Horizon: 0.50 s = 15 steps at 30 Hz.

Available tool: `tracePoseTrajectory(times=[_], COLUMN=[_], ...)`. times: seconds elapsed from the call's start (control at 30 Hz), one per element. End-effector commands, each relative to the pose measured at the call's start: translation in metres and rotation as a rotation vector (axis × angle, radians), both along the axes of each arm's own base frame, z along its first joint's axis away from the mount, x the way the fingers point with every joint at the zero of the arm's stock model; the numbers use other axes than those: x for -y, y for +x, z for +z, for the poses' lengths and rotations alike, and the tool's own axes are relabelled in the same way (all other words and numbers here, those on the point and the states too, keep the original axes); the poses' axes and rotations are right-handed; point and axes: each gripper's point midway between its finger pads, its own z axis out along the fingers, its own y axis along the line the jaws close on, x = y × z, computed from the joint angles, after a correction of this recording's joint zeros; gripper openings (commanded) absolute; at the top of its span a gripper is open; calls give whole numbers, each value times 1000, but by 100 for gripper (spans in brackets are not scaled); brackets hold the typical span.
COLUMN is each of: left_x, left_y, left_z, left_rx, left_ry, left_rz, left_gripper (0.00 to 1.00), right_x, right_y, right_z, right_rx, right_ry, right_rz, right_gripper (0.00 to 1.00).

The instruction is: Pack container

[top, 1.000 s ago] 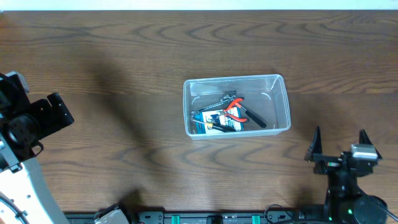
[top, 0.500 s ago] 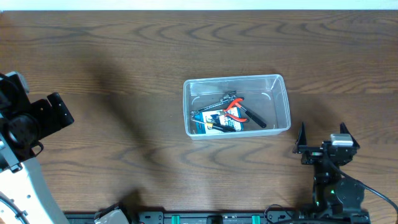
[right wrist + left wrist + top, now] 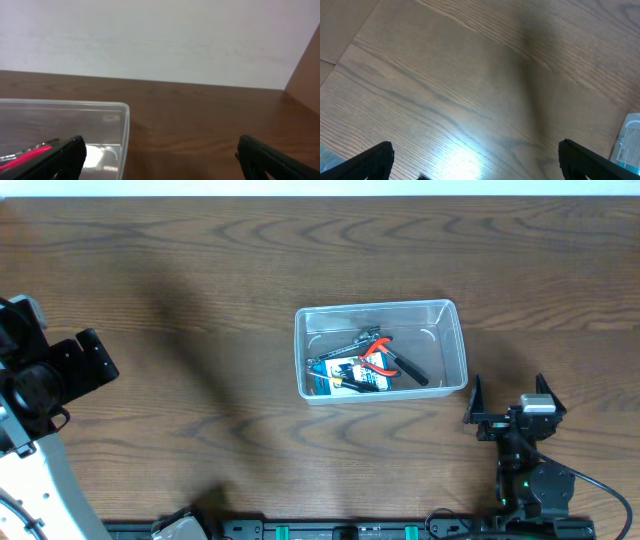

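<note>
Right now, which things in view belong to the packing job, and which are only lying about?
Job: the clear container; inside it, red-handled pliers and blue-and-white box; right claw, open, near it.
Not the job: wooden table, white wall.

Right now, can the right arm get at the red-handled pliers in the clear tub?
Probably yes. The right gripper is open beside the container's near right corner, the container has no lid, and the red-handled pliers lie uncovered among the other tools inside.

tools [image 3: 365, 362] in container [image 3: 447, 315] — mid-table [image 3: 200, 280]
</note>
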Motion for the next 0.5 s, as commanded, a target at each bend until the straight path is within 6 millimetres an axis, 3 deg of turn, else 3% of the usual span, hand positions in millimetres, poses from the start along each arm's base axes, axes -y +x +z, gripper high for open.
tracePoseTrajectory(times=[0.0,0.47], left_x=[-1,-1], left_y=[1,1], left_z=[3,3], left_rx=[14,14], left_ry=[-7,-7], left_rz=[11,11], left_gripper=[98,98], right_x=[-7,-6], right_y=[1,1], right_z=[-5,-24], right_rx=[11,-67], right_ry=[-11,-11], right_rz=[35,29], right_gripper=[99,99])
